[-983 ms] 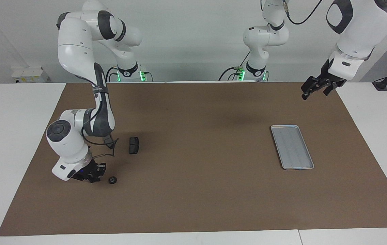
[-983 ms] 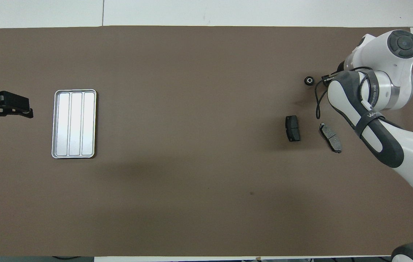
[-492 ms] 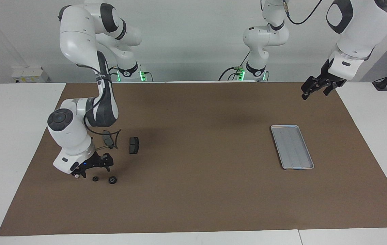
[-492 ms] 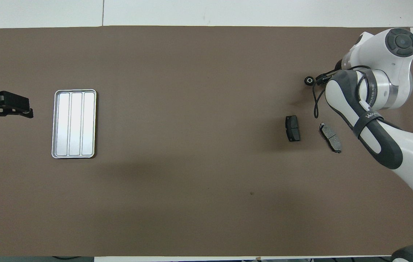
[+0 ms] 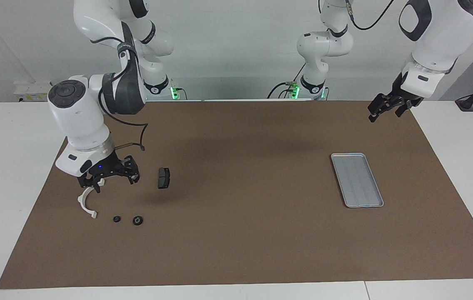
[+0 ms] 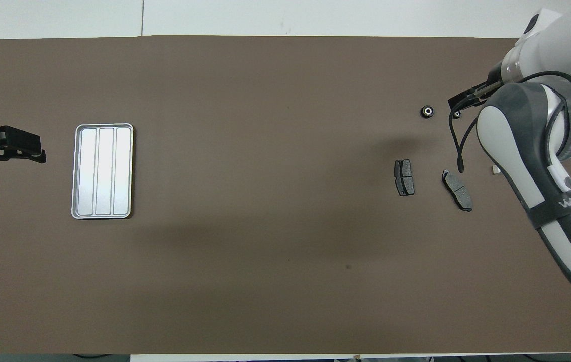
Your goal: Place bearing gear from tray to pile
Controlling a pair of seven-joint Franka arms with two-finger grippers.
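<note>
Facing view: tray [image 5: 357, 179] sits at right of centre in the frame, toward the left arm's end of the table. Its ridged floor shows nothing on it; the overhead view agrees [image 6: 102, 171].

Pile occupies the lower left of the facing frame: white semicircular bracket [image 5: 86, 203], dark brake pad [image 5: 163, 178], and two small dark round parts on the mat just below them, the smaller gear [image 5: 116, 219] and the larger gear [image 5: 137, 220] side by side, apart from each other and from the bracket. Overhead view shows a second brake pad [image 6: 457, 189] beside the first, at right of centre in that frame; the facing view hides it under the arm.

Right gripper [image 5: 110, 177]: raised above the mat over the pile, between bracket and pad, fingers spread apart, nothing between them. Neither gear is touched.

Left gripper [image 5: 385, 107]: hangs in the air at upper right of the facing frame, over the mat's edge near the tray, fingers apart and empty. This arm waits.

Judgement on progress: gears lie with the pile and the tray looks bare, so the transfer appears done. No further gear remains to be fetched as far as visible; what is left is likely only clearing the right arm away.
</note>
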